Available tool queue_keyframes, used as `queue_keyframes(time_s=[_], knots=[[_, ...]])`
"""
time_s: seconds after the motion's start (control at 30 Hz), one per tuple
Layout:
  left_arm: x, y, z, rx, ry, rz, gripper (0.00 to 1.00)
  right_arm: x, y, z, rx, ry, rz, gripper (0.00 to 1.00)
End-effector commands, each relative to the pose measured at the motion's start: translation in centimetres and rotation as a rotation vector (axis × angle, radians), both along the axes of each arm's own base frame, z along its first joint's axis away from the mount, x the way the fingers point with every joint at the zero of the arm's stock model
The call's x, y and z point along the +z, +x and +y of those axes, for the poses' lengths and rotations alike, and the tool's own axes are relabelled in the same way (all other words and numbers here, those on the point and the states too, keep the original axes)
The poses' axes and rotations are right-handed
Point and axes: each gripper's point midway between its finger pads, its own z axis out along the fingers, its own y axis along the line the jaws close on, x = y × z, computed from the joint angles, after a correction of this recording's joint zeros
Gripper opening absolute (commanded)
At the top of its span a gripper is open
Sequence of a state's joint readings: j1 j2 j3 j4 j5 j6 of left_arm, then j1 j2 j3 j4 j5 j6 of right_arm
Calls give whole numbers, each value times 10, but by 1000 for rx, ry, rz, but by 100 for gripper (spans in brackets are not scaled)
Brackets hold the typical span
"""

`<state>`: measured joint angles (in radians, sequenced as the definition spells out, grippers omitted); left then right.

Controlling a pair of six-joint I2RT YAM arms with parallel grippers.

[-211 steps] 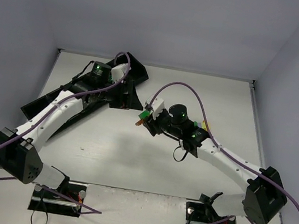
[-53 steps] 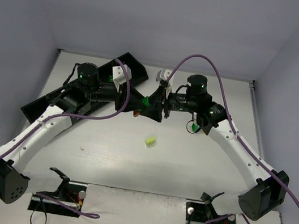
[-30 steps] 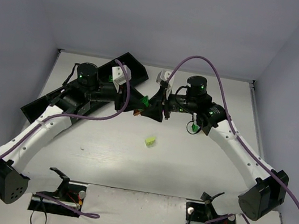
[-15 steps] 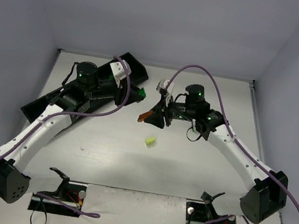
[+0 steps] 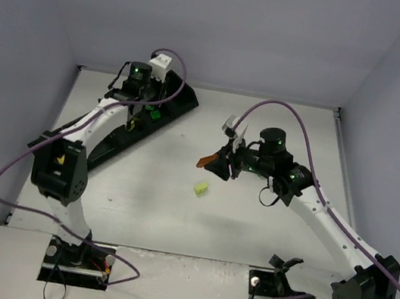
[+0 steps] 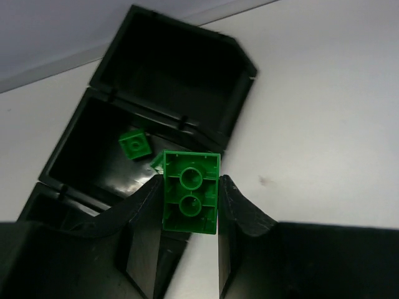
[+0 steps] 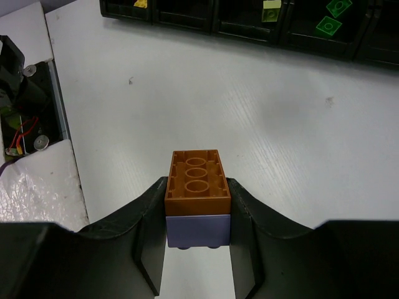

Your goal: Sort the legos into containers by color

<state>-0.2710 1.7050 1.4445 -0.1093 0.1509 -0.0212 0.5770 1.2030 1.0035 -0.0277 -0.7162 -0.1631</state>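
The left gripper (image 6: 191, 185) is closed on a green brick (image 6: 191, 205), held by its long sides with the hollow underside toward the wrist camera. Half a second ago this gripper was at mid-worktop beside the right one. It now sits over the black tray (image 5: 185, 101) at 11 o'clock on the worktop (image 5: 144, 209). Directly beneath the brick is a compartment that already holds a small green brick (image 6: 135, 144). The sorting step for green is therefore judged ready for release.

A lime brick (image 5: 201, 189) lies loose near the centre of the worktop, not yet collected.

The right gripper (image 7: 197, 200) has drawn back to 1 o'clock of the lime brick. It is clamped on a brown brick (image 7: 197, 182) still joined to a purple brick (image 7: 197, 232). With the green brick removed, these two colours remain to be separated before either can be binned.
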Motion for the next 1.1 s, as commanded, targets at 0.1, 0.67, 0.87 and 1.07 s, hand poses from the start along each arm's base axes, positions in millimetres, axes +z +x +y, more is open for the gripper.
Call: queue_keyframes(time_s=[0.1,0.67,0.87,1.07], knots=[[4,58,49,207,87,-37,6,28,3,-4,-49,64,-71,0],[22,50,36,87,92,-65,52,35,19,3,-57,58,-78,0],[75,-70,-30,-342,-38,-162,52,59,30,16,-6,110,-61,0],[86,-163,-65,-670,-30,-282,52,75,34,25,56,143,-64,0]])
